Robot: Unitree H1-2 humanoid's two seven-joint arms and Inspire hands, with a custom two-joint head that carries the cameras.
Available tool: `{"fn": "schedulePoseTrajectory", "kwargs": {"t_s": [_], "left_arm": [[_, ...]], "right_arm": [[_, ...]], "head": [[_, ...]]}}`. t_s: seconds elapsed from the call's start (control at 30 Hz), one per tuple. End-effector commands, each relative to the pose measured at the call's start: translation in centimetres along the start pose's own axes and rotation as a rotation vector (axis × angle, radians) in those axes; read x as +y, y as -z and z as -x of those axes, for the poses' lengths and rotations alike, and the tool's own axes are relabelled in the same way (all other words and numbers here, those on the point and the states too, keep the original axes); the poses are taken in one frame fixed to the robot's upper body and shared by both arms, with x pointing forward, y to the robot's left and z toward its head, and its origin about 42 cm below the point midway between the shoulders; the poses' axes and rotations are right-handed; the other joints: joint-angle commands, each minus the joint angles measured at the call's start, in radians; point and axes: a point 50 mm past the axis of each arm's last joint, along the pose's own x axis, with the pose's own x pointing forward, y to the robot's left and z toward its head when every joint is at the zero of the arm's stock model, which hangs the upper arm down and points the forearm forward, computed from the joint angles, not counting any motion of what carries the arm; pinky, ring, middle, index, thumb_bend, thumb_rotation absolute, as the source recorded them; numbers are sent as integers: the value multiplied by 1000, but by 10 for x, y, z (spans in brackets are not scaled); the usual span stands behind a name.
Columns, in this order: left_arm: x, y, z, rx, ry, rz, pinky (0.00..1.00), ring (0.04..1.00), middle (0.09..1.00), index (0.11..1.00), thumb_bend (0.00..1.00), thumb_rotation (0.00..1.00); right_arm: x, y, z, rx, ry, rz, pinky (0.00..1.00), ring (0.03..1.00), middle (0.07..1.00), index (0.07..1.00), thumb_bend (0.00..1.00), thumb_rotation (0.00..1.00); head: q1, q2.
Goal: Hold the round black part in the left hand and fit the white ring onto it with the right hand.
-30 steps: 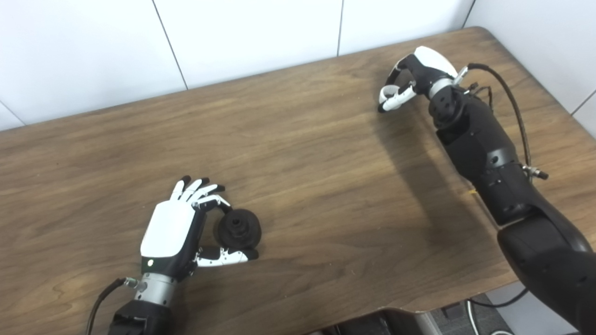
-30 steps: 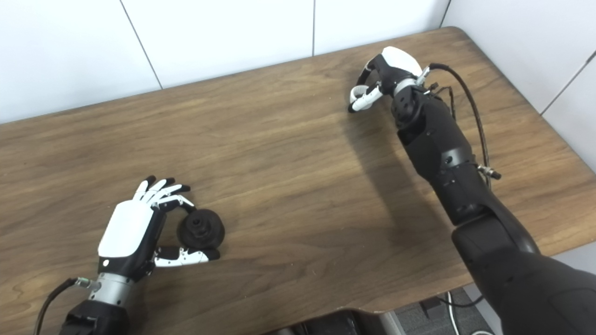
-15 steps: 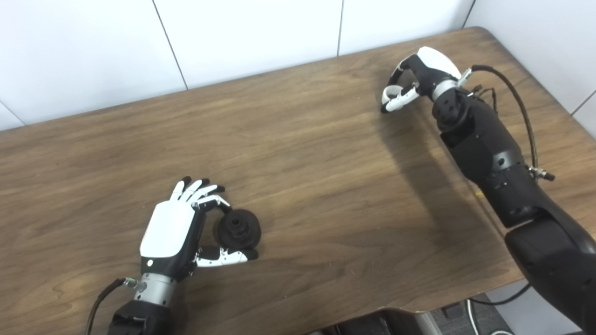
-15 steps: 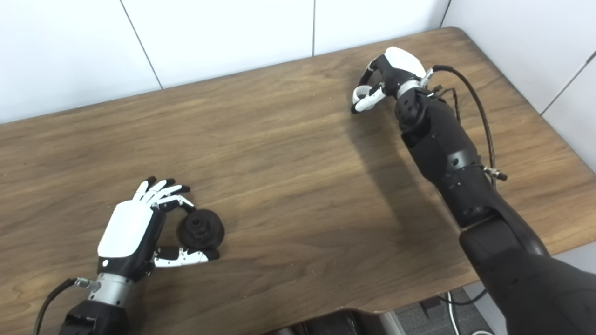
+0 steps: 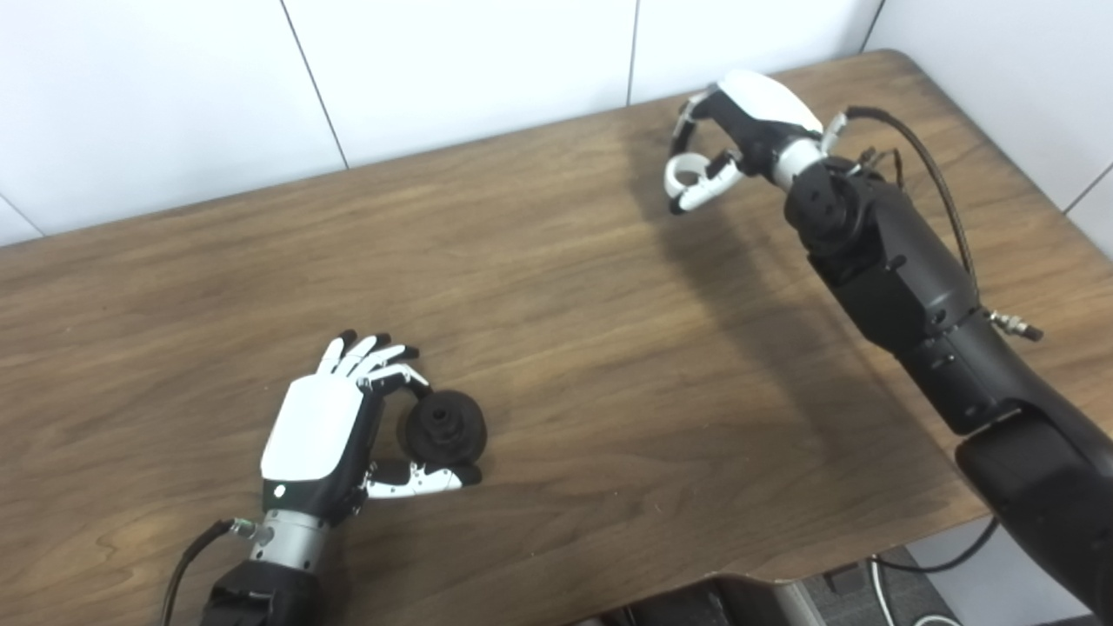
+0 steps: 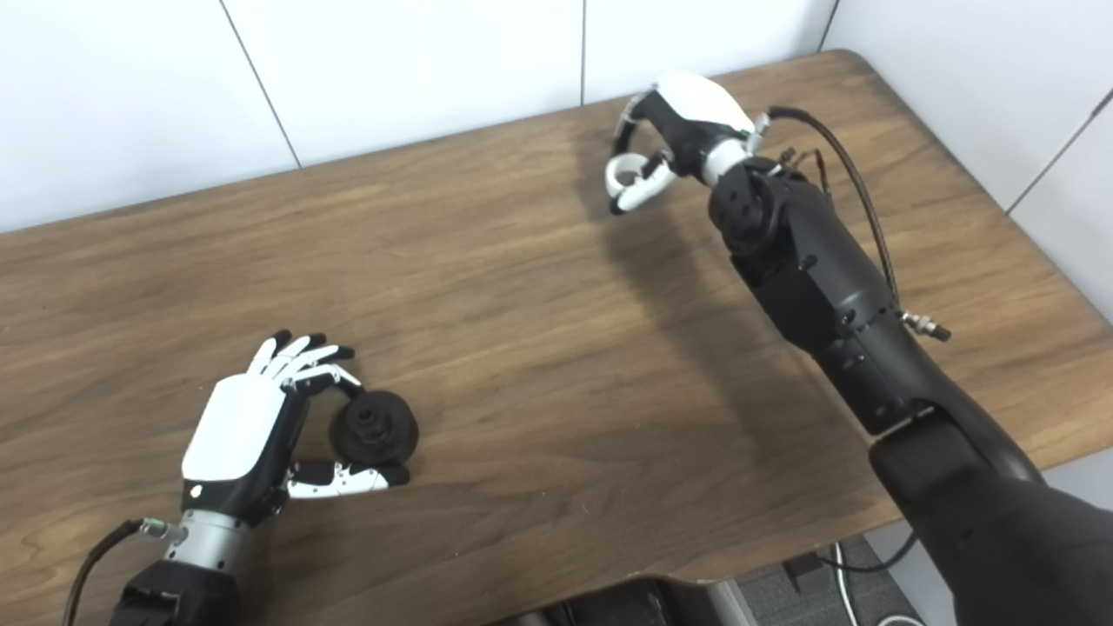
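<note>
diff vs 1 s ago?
The right hand, shut on the white ring, has lifted off the far right of the table and swung left; nothing was let go. The left hand and the round black part it cups at the near left have stayed as they were.

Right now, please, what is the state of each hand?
Left hand: shut on the round black part, resting on the table.
Right hand: shut on the white ring, above the table's far side.
</note>
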Motion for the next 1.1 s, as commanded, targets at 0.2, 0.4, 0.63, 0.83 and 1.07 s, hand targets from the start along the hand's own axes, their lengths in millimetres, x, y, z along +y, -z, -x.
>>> {"fn": "schedulePoseTrajectory", "kwargs": {"t_s": [0.2, 0.4, 0.63, 0.83, 1.07], "left_arm": [[-10, -5, 2, 23, 53, -26, 972, 896, 803, 486, 520, 56], [-13, -13, 0, 26, 62, -25, 985, 908, 813, 486, 519, 56], [-17, -24, -3, 35, 62, -14, 983, 906, 813, 486, 519, 54], [-21, -34, -7, 41, 64, -14, 985, 910, 814, 485, 520, 53], [-25, -44, -12, 45, 65, -25, 999, 917, 815, 485, 518, 54]], "right_arm": [[-19, -50, 23, -164, -9, 31, 998, 960, 847, 486, 523, 133], [-10, -80, 45, -282, -42, 31, 988, 952, 838, 485, 524, 133], [-2, -99, 60, -367, -74, 28, 997, 964, 854, 484, 524, 134], [1, -114, 75, -439, -114, 21, 1000, 972, 853, 483, 525, 134], [8, -123, 88, -506, -157, 20, 1000, 965, 848, 483, 525, 134]], "head": [[86, 14], [143, 22], [219, 31], [288, 38], [353, 50]]}}
